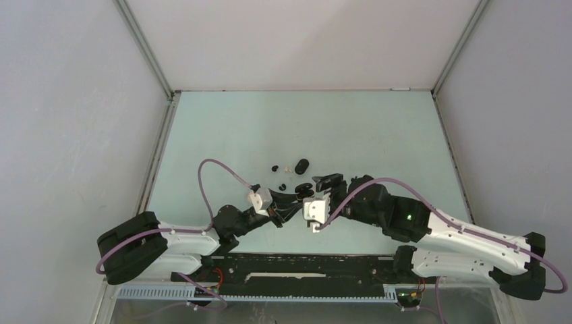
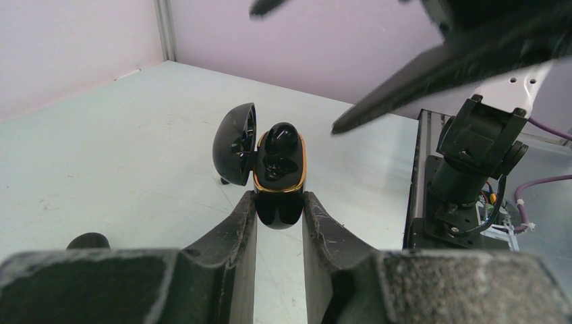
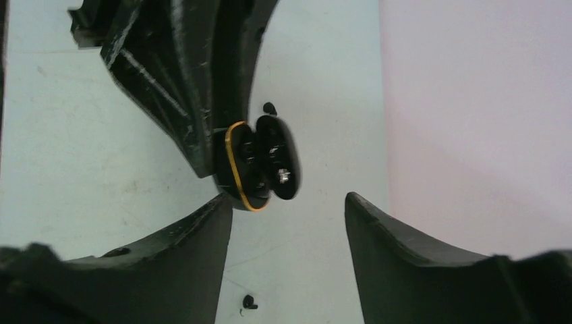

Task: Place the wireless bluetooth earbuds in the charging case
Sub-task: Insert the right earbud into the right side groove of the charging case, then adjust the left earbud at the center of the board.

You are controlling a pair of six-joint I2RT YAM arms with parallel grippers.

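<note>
left end effector clamped on the lower body of the charging case: black, gold rim, roughly mid-worktop, a bit toward the near edge. can't tell if the case touches the surface

lid hinged open, on the left side in the left wrist view

one black earbud sits in the case's top socket, poking above the rim. lower socket too dark to tell

right end effector: fingers apart, nothing between them, facing the open side of the case, close but not touching. from the left wrist view one of its fingers slants across the upper right, above and beside the opening

in the way: left fingers cover both flanks of the case, open lid blocks one side, right finger hangs near the free side

around, top view:
- second case, closed, just beyond both end effectors
- loose black earbud with a whitish earbud beside it, left of the second case
- another black earbud nearer the left end effector

right wrist view: one small black bud on the worktop past the held case, another down by its own fingers; can't match them to the top view
</note>
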